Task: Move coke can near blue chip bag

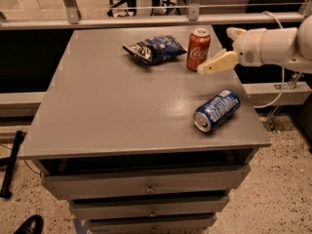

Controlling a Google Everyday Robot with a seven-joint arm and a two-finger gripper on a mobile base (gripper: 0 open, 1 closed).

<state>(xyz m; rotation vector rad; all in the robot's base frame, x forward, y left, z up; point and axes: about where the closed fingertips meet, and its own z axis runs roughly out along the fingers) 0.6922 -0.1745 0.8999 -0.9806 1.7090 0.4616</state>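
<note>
Here, upper right of frame, we see the tool [216, 50] spread apart just beside the upright coke can [198, 49], near the blue chip bag [155, 49]. Risk: a swinging finger topples it.

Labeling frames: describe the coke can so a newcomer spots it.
On the grey table, far right, the coke can stands between the blue chip bag and the gripper. It is red and upright; the blue soda can lies on its side.

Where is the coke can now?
The coke can stands back right on the table in the camera view, between the blue chip bag and the open gripper.
</note>
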